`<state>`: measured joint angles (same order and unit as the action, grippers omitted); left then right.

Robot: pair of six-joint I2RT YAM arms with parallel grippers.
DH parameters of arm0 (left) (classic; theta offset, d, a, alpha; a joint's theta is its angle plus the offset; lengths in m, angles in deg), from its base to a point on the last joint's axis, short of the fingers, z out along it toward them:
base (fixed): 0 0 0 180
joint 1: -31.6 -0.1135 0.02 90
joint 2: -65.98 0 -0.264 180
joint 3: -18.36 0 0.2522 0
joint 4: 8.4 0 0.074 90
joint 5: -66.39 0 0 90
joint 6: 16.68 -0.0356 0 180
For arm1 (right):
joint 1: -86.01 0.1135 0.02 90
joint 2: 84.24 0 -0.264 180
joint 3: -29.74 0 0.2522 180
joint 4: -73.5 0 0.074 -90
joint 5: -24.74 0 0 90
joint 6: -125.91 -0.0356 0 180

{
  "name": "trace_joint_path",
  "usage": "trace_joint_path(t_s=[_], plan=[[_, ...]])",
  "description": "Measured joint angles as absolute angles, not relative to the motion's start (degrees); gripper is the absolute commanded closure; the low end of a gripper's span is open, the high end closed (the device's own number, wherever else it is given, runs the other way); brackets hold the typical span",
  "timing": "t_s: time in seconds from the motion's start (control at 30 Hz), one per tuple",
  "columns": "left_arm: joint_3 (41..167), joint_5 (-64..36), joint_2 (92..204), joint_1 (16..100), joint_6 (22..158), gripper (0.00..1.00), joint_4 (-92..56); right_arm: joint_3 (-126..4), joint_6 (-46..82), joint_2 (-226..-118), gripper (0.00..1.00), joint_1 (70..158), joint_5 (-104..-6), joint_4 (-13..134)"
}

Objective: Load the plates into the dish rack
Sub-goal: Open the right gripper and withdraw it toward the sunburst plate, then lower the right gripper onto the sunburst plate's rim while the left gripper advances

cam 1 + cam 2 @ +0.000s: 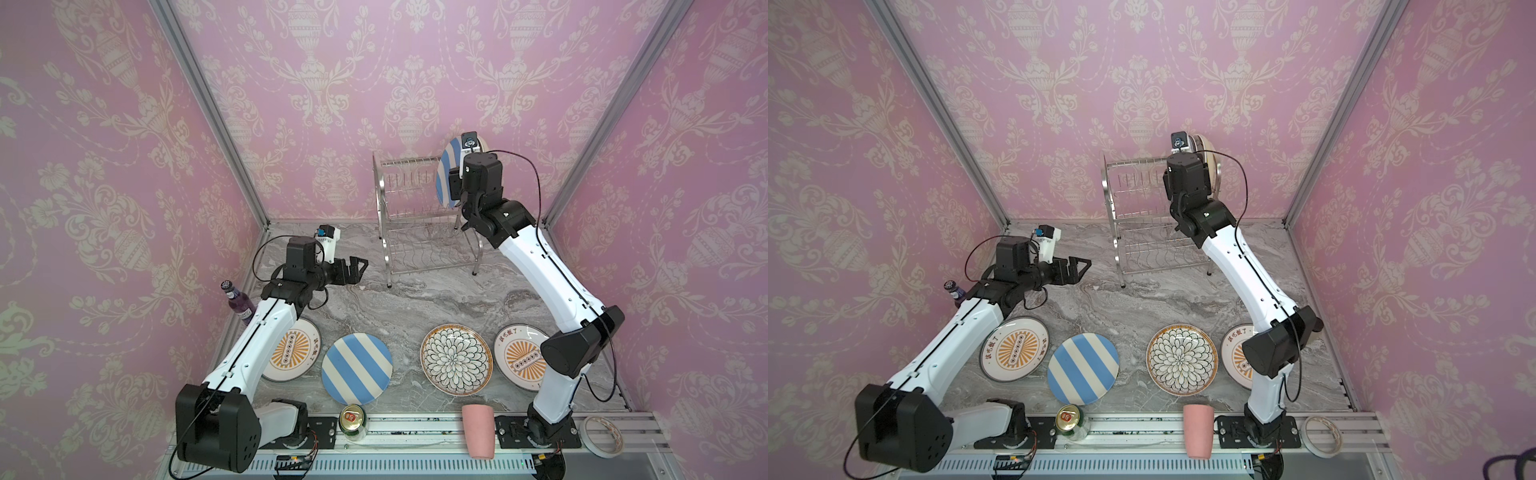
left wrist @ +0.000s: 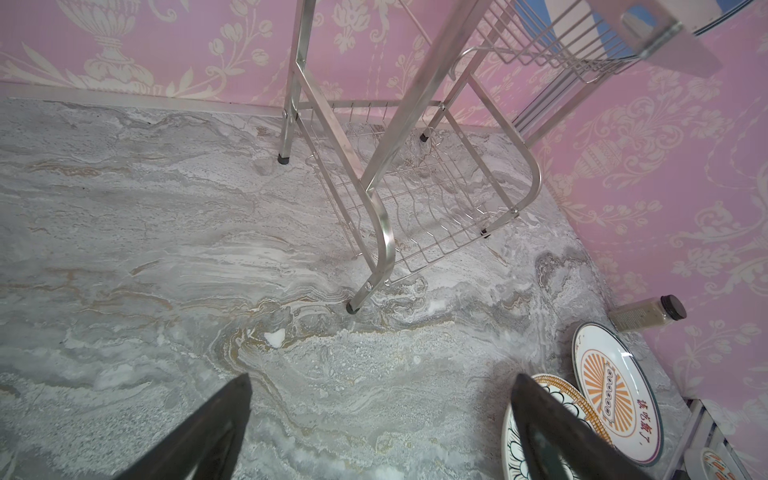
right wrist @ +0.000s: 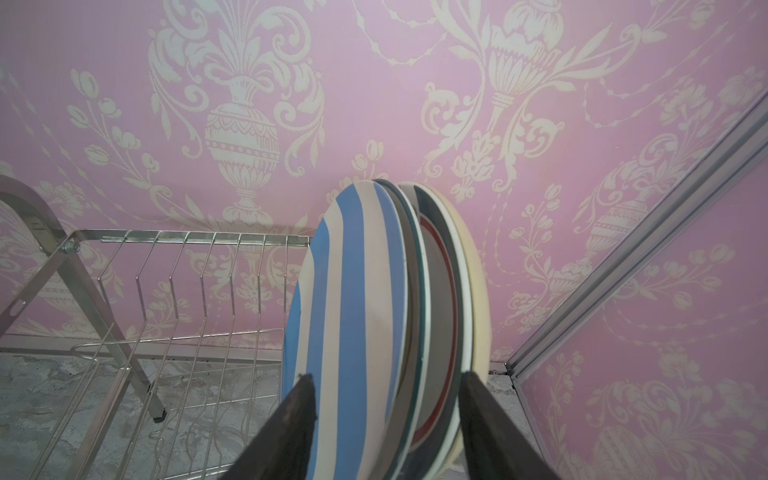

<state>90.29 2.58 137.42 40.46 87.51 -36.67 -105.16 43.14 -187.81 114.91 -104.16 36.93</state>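
The dish rack (image 1: 415, 232) (image 1: 1142, 232) stands at the back of the marble table. Several plates stand on edge at the right end of its upper tier, the nearest one blue-white striped (image 3: 353, 311) (image 1: 445, 174), the farthest cream (image 3: 478, 291). My right gripper (image 3: 387, 375) is open, its jaws straddling this row of plates. Flat on the table near the front lie an orange-sunburst plate (image 1: 291, 349), a striped plate (image 1: 356, 368), a petal-patterned plate (image 1: 456, 358) and another sunburst plate (image 1: 521, 357). My left gripper (image 1: 360, 271) (image 2: 382, 378) hovers open and empty, left of the rack.
A purple bottle (image 1: 239, 303) stands at the left wall. On the front rail are a can (image 1: 352, 422), a pink cup (image 1: 478, 432) and a tape roll (image 1: 603, 436). A small bottle (image 2: 648, 318) stands by the right wall.
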Motion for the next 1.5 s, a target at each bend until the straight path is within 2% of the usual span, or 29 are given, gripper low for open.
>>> trace_joint_path(t_s=[0.23,0.4,0.67,0.87,1.03,1.17,1.5], plan=[[90.4,1.5,137.6,40.5,87.5,0.01,-36.6,-104.5,41.8,-182.6,0.37,116.0,-103.6,32.1],[90.6,1.6,139.4,41.0,87.8,0.01,-34.9,-95.7,36.5,-172.7,0.34,116.3,-100.6,24.7],[90.6,3.6,143.1,49.1,87.9,0.01,-28.2,-61.7,17.1,-140.3,0.33,116.3,-97.0,14.3],[90.4,4.1,146.5,53.6,87.9,0.01,-24.6,-41.6,1.1,-126.8,0.31,116.3,-94.7,8.6],[90.5,4.1,147.0,57.2,87.3,0.01,-23.3,-29.3,-9.6,-121.9,0.31,116.3,-93.5,4.7],[91.5,4.1,149.4,59.3,87.3,0.01,-22.4,-26.3,-15.7,-121.7,0.28,116.3,-93.1,2.7],[92.6,4.1,152.2,61.9,86.6,0.01,-22.6,-18.3,-21.2,-126.6,0.25,115.0,-88.2,7.2]])
